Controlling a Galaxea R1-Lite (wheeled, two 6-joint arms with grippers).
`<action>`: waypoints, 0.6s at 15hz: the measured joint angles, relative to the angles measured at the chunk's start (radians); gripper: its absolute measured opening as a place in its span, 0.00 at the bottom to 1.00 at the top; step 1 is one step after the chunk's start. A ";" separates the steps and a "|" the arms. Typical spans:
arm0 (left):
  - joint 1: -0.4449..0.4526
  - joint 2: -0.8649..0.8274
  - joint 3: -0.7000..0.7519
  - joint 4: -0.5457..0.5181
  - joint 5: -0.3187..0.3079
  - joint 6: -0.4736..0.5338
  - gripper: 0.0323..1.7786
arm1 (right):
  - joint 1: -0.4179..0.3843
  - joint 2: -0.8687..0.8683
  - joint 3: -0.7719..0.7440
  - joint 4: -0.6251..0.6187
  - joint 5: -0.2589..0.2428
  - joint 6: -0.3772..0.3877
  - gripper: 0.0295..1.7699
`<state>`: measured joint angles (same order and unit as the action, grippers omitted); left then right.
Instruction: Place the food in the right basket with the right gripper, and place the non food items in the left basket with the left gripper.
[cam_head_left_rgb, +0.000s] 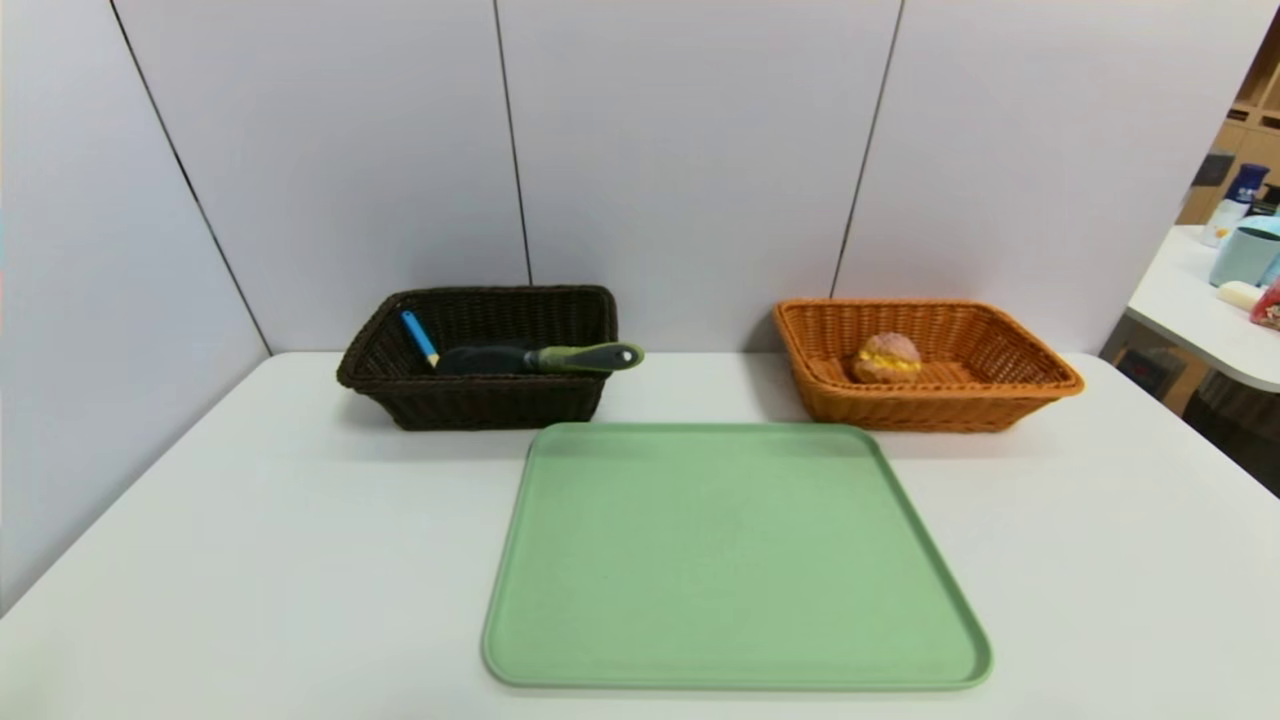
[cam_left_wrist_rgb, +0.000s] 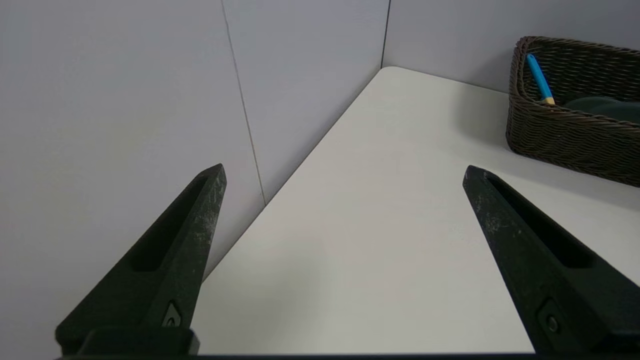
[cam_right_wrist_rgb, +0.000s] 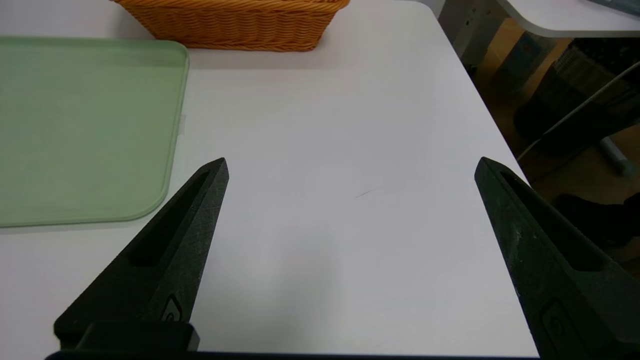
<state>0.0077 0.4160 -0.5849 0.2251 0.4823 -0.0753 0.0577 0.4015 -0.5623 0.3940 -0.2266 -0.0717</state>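
Observation:
The cream-puff bun (cam_head_left_rgb: 887, 358) lies inside the orange right basket (cam_head_left_rgb: 1010, 400), at the back right of the table. In the dark brown left basket (cam_head_left_rgb: 470, 405) rest the blue-handled spoon (cam_head_left_rgb: 420, 338) and the black brush (cam_head_left_rgb: 540, 359), whose olive-green handle sticks out over the basket's right rim. The spoon handle (cam_left_wrist_rgb: 539, 80) and left basket (cam_left_wrist_rgb: 565, 135) also show in the left wrist view. My left gripper (cam_left_wrist_rgb: 345, 172) hangs open over bare table near the left wall, holding nothing. My right gripper (cam_right_wrist_rgb: 351, 167) is open over bare table near the right edge, well short of the right basket (cam_right_wrist_rgb: 235, 25). Neither arm shows in the head view.
A green tray (cam_head_left_rgb: 735, 560) with nothing on it sits at the middle front, and its corner (cam_right_wrist_rgb: 75, 130) shows in the right wrist view. Grey wall panels close the back and left. The table's right edge (cam_right_wrist_rgb: 480, 100) drops to the floor; a second table with bottles (cam_head_left_rgb: 1240, 260) stands far right.

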 joint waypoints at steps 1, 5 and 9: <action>0.001 -0.037 0.020 0.001 0.002 0.000 0.95 | 0.000 -0.039 0.014 0.000 0.000 -0.003 0.96; 0.003 -0.139 0.068 0.001 -0.004 0.000 0.95 | -0.014 -0.141 0.036 -0.015 0.019 -0.008 0.96; 0.000 -0.229 0.110 0.003 -0.031 0.010 0.95 | -0.038 -0.230 0.037 -0.013 0.059 -0.036 0.96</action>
<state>0.0081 0.1866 -0.4747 0.2283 0.4517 -0.0657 0.0200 0.1717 -0.5257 0.3813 -0.1679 -0.1072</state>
